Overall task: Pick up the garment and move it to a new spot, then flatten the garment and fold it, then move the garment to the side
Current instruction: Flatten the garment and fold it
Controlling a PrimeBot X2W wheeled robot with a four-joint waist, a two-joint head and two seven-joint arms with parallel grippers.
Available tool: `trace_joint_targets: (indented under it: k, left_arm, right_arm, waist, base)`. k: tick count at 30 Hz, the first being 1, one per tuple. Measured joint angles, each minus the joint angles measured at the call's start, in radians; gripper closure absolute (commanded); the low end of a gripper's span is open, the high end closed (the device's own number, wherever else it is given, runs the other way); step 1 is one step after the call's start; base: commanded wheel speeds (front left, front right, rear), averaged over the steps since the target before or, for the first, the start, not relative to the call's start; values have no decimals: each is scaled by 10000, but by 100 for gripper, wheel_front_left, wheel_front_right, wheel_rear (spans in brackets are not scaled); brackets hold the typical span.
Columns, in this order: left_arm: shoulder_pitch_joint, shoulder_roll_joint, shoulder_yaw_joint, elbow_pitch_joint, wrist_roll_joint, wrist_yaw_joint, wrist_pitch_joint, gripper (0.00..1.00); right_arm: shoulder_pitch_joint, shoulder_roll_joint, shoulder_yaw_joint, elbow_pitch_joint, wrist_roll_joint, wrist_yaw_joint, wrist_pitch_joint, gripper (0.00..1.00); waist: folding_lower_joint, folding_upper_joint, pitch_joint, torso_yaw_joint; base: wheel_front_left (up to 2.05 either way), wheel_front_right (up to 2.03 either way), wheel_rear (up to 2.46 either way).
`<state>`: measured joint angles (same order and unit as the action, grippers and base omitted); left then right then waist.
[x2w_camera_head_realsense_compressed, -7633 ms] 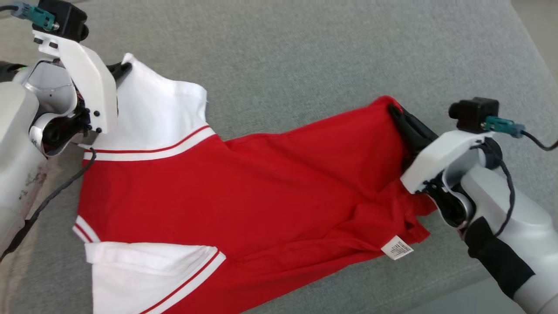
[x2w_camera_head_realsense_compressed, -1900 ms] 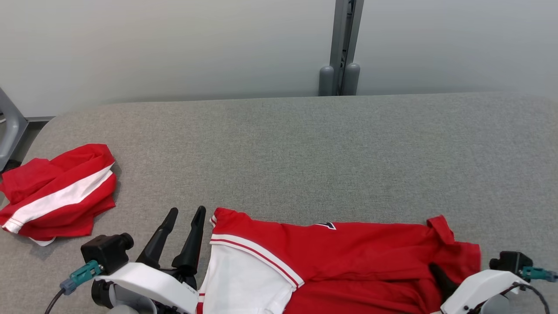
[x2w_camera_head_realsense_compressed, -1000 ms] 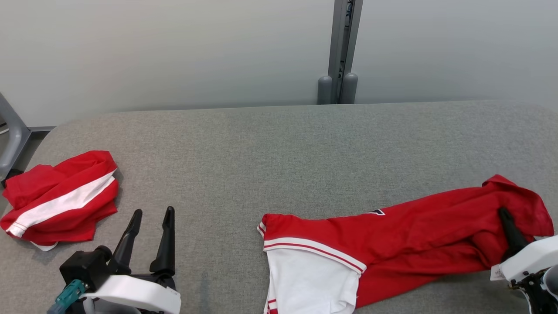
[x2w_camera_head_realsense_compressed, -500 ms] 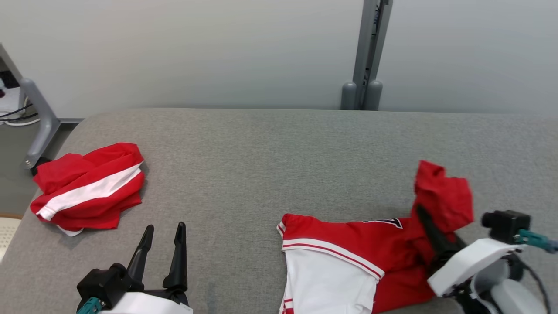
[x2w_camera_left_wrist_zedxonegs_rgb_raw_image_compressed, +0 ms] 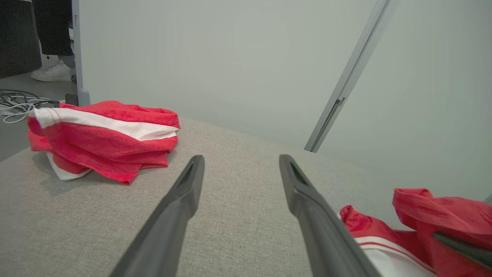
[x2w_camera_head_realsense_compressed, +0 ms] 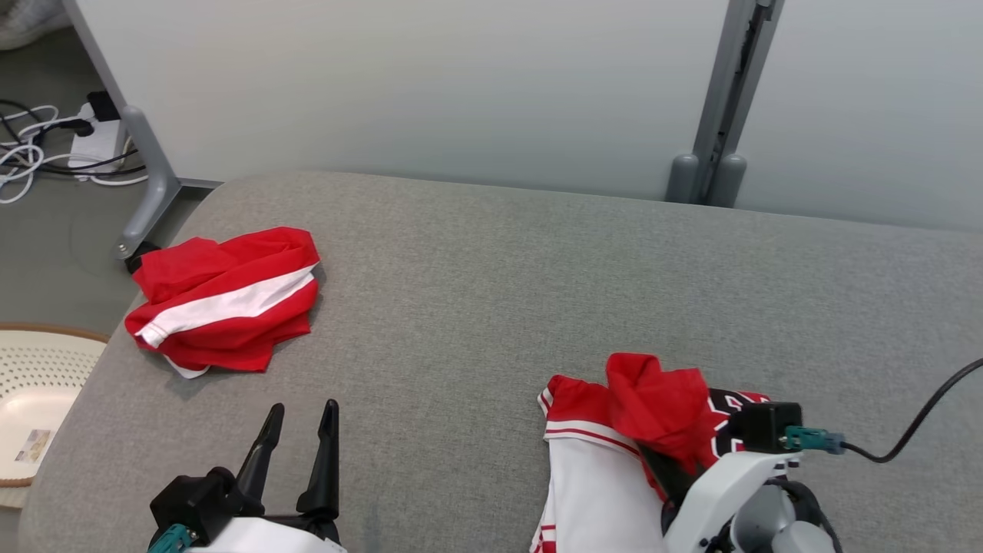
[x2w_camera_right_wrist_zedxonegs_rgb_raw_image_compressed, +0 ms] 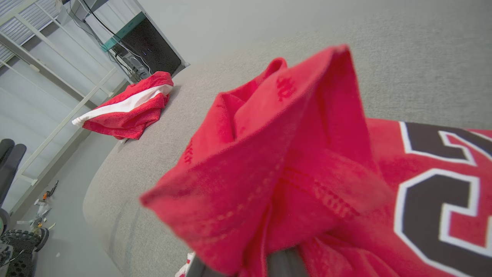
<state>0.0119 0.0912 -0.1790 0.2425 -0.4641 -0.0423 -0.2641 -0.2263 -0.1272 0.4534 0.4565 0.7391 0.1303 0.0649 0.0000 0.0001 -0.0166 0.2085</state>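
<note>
Two tools in sight; left tool [x2w_camera_head_realsense_compressed: 303,405] hangs low over the grey tabletop [x2w_camera_head_realsense_compressed: 499,269], fingers spread wide w/ nothing between them, on the robot's side of the crumpled red-white pile [x2w_camera_head_realsense_compressed: 226,303] and a little to its right; right tool [x2w_camera_head_realsense_compressed: 662,470] is pressed together, pinching a bunched red fold of the garment [x2w_camera_head_realsense_compressed: 607,468], fingers mostly buried under the cloth.

Garment = red jersey w/ a white panel edged in red stripes and a black numeral outlined in white; it sits well apart from the pile, off to the pile's right and nearer the robot; the pinched fold stands up above the rest, which lies rumpled on the tabletop; bare grey fabric between it and the pile.

Pile itself lies on the tabletop, untouched by either tool; white perforated basket [x2w_camera_head_realsense_compressed: 31,369] is to the pile's left, lower down, off the tabletop; cables [x2w_camera_head_realsense_compressed: 31,146] lie on the floor beyond the pile, to its left; grey post [x2w_camera_head_realsense_compressed: 718,115] stands far to the pile's right against the pale wall.
</note>
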Motion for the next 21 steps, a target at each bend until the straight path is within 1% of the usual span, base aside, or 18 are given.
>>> trace_joint_targets:
  k: [2,3,4,5,6,7,8,11,14,18,21]
  left_arm:
    - [-5,-10,100,44,58,-42,0,0]
    - [-10,-17,142,77,67,-84,0,0]
    - [-11,-33,171,107,81,-100,0,0]
    - [-12,-48,196,151,109,-109,0,0]
    - [-14,-63,221,178,150,-130,0,0]
    - [-15,-81,253,196,155,-153,0,0]
    - [-18,-94,290,219,173,-165,0,0]
    - [-21,-117,339,305,232,-196,0,0]
    - [-22,-155,364,370,245,-244,0,0]
    - [-20,-182,449,414,272,-263,0,0]
    - [-16,-211,493,441,290,-272,0,0]
  right_arm:
    - [-12,178,98,33,-77,0,6,100]
    - [-29,257,161,63,-77,0,13,87]
    - [-54,316,234,104,-77,0,63,78]
    - [-67,362,305,148,-77,0,69,72]
    - [-72,385,357,184,-77,0,92,57]
    - [-75,405,426,205,-73,0,136,24]
    - [-78,435,479,201,-52,0,151,0]
    - [-99,499,663,75,90,0,188,0]
    - [-87,464,825,-407,360,0,284,0]
    - [110,-25,569,-1540,744,0,385,0]
    - [402,-550,-92,-2543,918,0,403,0]
  waist:
    - [0,0,13,99]
    - [0,0,26,133]
    - [0,0,39,155]
    - [0,0,49,166]
    - [0,0,56,166]
    - [0,0,62,157]
    - [0,0,67,137]
    - [0,0,68,25]
    - [0,0,36,-126]
    - [0,0,-2,-370]
    - [0,0,-36,-542]
  base:
    - [0,0,0]
    - [0,0,0]
    - [0,0,0]
    - [0,0,0]
    - [0,0,0]
    - [0,0,0]
    - [0,0,0]
    - [0,0,0]
    - [0,0,0]
    - [0,0,0]
    - [0,0,0]
